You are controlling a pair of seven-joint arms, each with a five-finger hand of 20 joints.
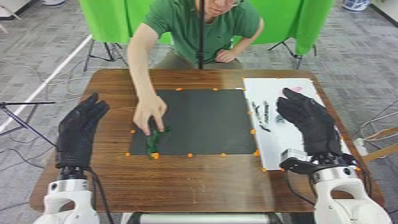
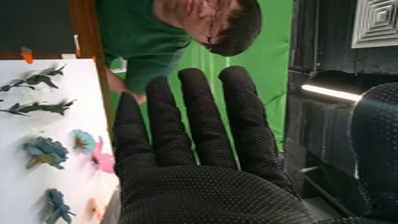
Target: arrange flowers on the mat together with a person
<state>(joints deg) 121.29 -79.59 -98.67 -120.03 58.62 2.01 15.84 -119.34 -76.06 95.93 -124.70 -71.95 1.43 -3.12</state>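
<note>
Right hand (image 2: 209, 192) fully extended, holding nothing. Beside it, blue flower (image 2: 46, 151) on white sheet (image 2: 18, 127): probably light, petals soft, easily crushed; best pinched at stem. Left hand (image 1: 78, 132) half-curled, empty; beyond its thumb side, person's hand (image 1: 149, 111) on green sprig (image 1: 153, 142), over black mat (image 1: 209, 120).

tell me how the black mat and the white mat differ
The black mat is wider than the white mat. The black mat holds a green sprig at a person's hand; the white mat holds blossoms and leafy sprigs. Both lie flat on the table, with orange marks at their edges.
</note>
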